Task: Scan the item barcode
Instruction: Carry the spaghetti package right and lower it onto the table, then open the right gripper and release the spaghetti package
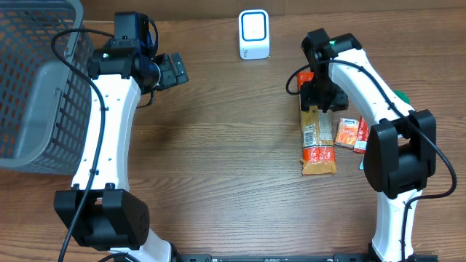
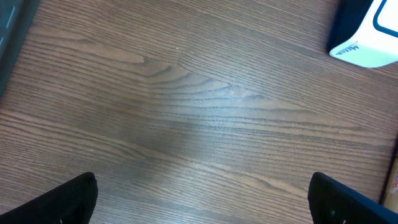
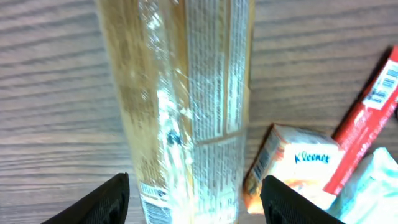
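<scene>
Fingers of the right tool stand parted low over the worktop. They straddle the long snack packet with a sliver of wood showing on each side, so the tool is open and nothing is gripped. The packet lies flat, running lengthwise away from the wrist camera, clear wrap glinting over a printed panel. That print is too blurred to read, but I can pick out a barcode.

From overhead, the right arm comes in from the near edge and climbs the right side. Its wrist is bent over so the tool points down at the middle of the packet and partly hides the far end.

Just right of the packet sits a small Kleenex pack, right against a red packet. A pale crinkled wrapper is cut off at the corner of the wrist view.

Over to the other side now: the left tool hangs wide open above bare wood, holding nothing. Only its fingertips show, down in the bottom corners of its camera. That arm stretches up the left side of the worktop alongside the grey mesh basket, which runs off the frame.

The white-and-blue barcode scanner stands at the far edge, between the two tools and well apart from the packet.
</scene>
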{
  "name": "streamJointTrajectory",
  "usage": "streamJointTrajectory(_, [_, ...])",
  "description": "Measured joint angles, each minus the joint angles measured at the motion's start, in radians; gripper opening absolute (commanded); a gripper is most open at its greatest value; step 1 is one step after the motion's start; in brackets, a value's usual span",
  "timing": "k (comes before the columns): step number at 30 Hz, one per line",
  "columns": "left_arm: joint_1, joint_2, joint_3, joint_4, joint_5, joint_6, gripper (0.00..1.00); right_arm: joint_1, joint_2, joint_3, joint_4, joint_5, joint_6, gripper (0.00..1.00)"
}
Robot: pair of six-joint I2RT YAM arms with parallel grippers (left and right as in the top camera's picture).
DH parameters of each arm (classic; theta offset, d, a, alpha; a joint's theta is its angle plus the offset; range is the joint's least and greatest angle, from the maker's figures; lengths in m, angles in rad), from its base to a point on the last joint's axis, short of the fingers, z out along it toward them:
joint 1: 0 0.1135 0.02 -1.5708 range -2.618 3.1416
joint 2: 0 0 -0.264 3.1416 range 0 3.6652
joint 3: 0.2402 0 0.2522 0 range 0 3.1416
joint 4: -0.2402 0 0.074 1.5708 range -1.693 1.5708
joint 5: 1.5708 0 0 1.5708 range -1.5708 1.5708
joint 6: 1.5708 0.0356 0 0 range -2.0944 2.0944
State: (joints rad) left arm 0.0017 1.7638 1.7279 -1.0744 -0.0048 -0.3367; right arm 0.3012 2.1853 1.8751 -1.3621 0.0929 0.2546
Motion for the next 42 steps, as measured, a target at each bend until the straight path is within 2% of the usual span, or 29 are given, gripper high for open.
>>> streamJointTrajectory(8, [0.0,0.0,0.0,0.0,0.0,0.0,1.0,0.001,-0.044,0.0,-0.019,0.001,0.002,0.72])
streamJointTrajectory(10, [0.0,0.0,0.0,0.0,0.0,0.0,0.99,0.0,-0.082,0.0,-0.022,0.001,0.003,1.0])
streamJointTrajectory(15, [0.0,0.0,0.0,0.0,0.0,0.0,1.0,0.0,-0.137,0.0,-0.042,0.004,0.005,1.0])
streamJointTrajectory(42, [0.0,0.0,0.0,0.0,0.0,0.0,1.0,0.0,-0.137,0.0,0.053,0.004,0.006,1.0])
